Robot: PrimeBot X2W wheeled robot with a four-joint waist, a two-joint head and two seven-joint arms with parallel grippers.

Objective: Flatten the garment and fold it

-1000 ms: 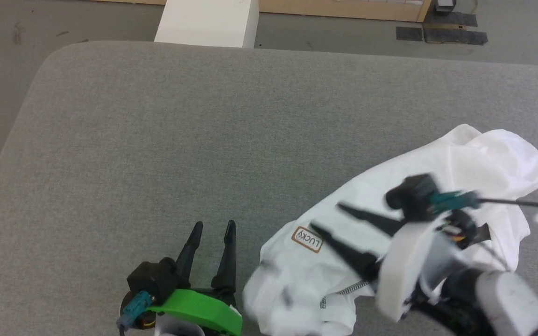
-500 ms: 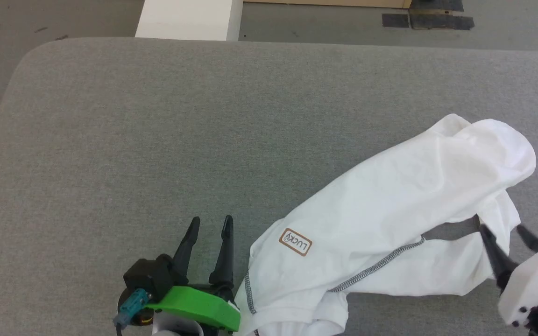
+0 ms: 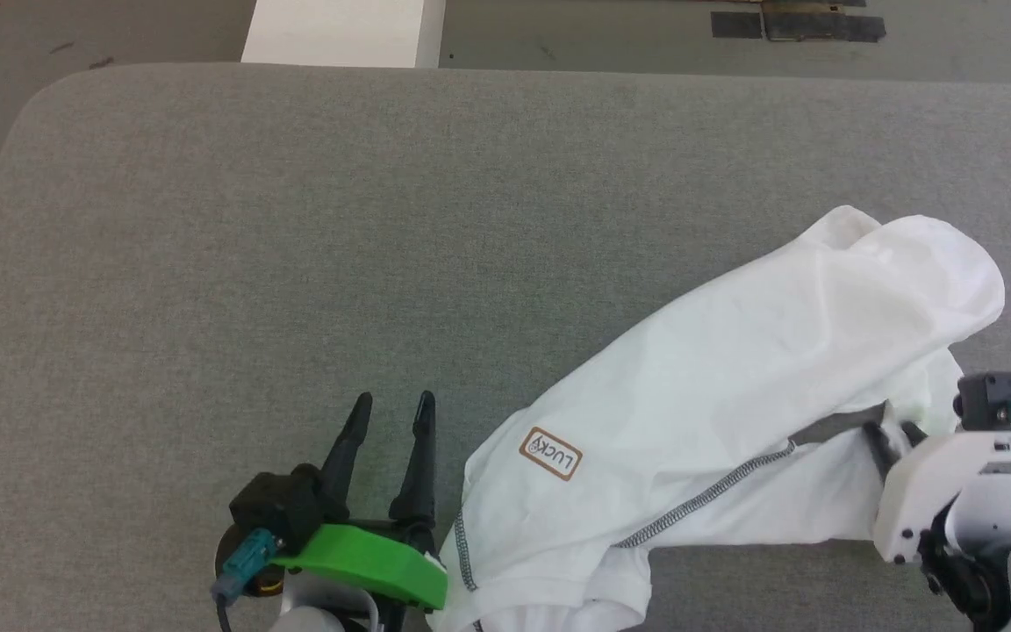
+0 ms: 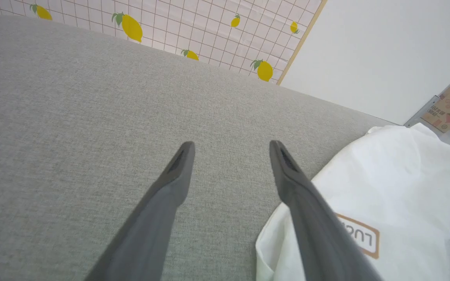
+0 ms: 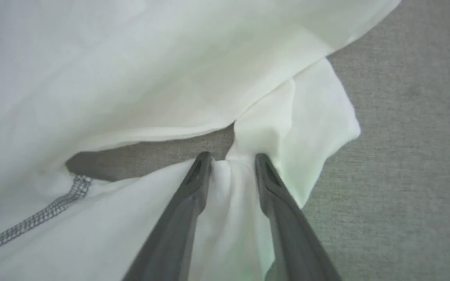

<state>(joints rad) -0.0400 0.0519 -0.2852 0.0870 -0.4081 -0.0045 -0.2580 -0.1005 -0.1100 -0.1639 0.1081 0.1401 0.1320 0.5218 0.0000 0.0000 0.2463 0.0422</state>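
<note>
Garment (image 3: 734, 386): white T-shirt, crumpled, lying diagonally across the lower right of the head view on the grey padded surface (image 3: 295, 219). Its "LUCKY" patch (image 3: 550, 453) faces up near the lower centre, and a dark stitched seam (image 3: 707, 496) runs to the right of it.

Left gripper (image 3: 394, 399): at bottom centre-left, fingers spread apart and holding nothing, just beside the shirt's lower edge.

Right gripper (image 5: 233, 156): at the lower right, fingers straddling a bunched fold of the shirt, with fabric filling the gap between them. Whether they are clamped on it cannot be told.

White box (image 3: 339, 31): at the top edge, beyond the surface.
</note>
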